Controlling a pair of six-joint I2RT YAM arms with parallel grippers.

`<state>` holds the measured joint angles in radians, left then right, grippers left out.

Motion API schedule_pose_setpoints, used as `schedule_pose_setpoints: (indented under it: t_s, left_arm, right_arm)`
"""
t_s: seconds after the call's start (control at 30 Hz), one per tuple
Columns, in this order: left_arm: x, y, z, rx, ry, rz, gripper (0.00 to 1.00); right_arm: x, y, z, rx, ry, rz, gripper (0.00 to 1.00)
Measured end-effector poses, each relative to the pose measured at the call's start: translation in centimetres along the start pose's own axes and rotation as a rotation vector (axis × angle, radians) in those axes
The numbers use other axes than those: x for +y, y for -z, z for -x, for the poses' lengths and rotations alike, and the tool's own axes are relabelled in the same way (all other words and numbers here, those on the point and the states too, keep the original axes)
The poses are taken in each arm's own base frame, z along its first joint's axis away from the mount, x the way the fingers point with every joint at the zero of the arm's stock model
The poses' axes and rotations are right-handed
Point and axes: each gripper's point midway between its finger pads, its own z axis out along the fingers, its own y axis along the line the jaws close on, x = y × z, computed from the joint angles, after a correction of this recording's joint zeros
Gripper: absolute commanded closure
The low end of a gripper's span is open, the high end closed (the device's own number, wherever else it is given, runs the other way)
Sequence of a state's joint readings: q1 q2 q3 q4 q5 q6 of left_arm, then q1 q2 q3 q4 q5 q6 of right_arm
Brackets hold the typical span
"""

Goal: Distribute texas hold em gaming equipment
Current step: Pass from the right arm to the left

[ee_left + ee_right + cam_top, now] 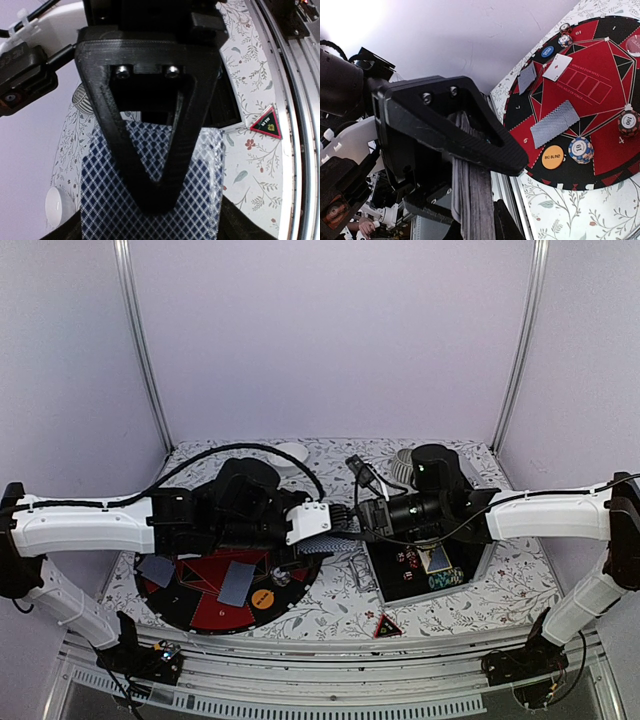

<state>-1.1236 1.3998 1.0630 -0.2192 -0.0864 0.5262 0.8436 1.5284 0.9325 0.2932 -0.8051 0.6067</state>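
My right gripper (509,186) is shut on a deck of patterned-back playing cards (472,200), held edge-up above the table's middle (322,545). The left gripper (155,216) has come up against that deck; one finger (150,165) lies across the top card's blue diamond back (112,200), the other is hidden behind it, and the jaws stand wide. On the round red-and-black mat (200,615) lie face-down cards (554,123), one face-up card (557,67), an orange "big blind" button (552,156), a blue button (547,51) and striped chips (581,149). A red triangular marker (387,626) rests near the front edge.
A black tray (400,585) with chips and small items stands right of centre under the right arm. A white bowl (290,453) and a ribbed grey cup (402,465) sit at the back. Metal rails run along the table's near edge.
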Motion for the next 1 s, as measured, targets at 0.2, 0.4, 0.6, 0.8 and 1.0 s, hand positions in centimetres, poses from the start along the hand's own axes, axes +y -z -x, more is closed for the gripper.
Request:
schedule_pose_setpoints:
  t_s: [0.2,0.4,0.6,0.8,1.0]
  left_arm:
    - [-0.1,-0.3,-0.2,0.011,0.002,-0.006,0.33]
    - [-0.1,-0.3,-0.3,0.014,0.006,-0.003,0.34]
    - [0.0,-0.3,-0.4,0.017,0.010,0.003,0.36]
    - [0.0,-0.3,-0.5,0.024,0.021,0.005,0.36]
    - [-0.1,-0.3,-1.3,0.056,0.027,0.000,0.36]
  right_arm:
    - [-0.4,0.1,0.2,-0.010,-0.004,-0.018,0.82]
    - [-0.5,0.0,0.3,-0.016,0.001,-0.028,0.71]
    - [-1.1,0.0,0.4,-0.026,0.011,-0.062,0.60]
    - [-2.0,0.1,0.2,-0.025,0.010,-0.111,0.56]
    - [-2.9,0.6,0.0,-0.022,0.025,-0.182,0.55]
